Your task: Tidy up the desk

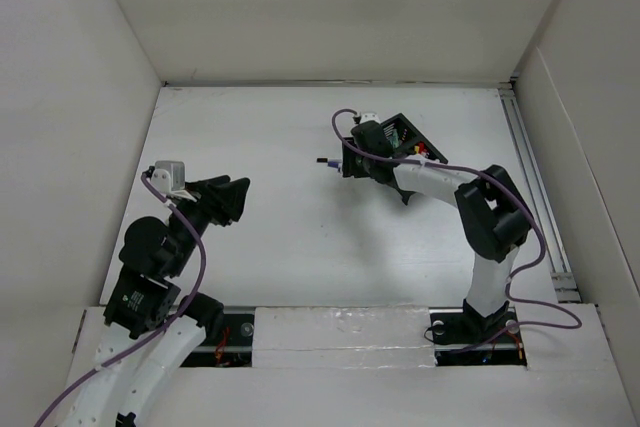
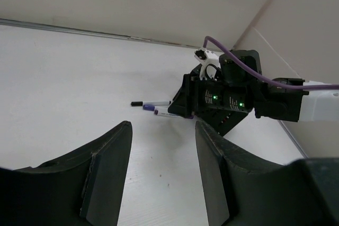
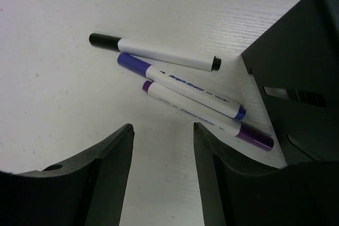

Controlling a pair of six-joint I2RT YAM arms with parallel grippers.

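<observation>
Gathering pens, I judge: the right tool (image 3: pixel 161 130), jaws apart and empty, hovers over three white marker pens (image 3: pixel 180 86) on the large white matte counter (image 1: pixel 260 137), just beside the black mesh organizer (image 1: pixel 408 129). Next move: descend, align and close on one pen. The left tool (image 2: pixel 162 130) is also apart, holding nothing.

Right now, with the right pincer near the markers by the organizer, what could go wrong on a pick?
1. The black-capped marker, blue marker and purple marker lie bunched together just ahead of the open right pincer. Closing on one may catch two or roll a neighbour away.
2. One end of each lies close to the black organizer. A finger coming down on that side might strike its wall.
</observation>
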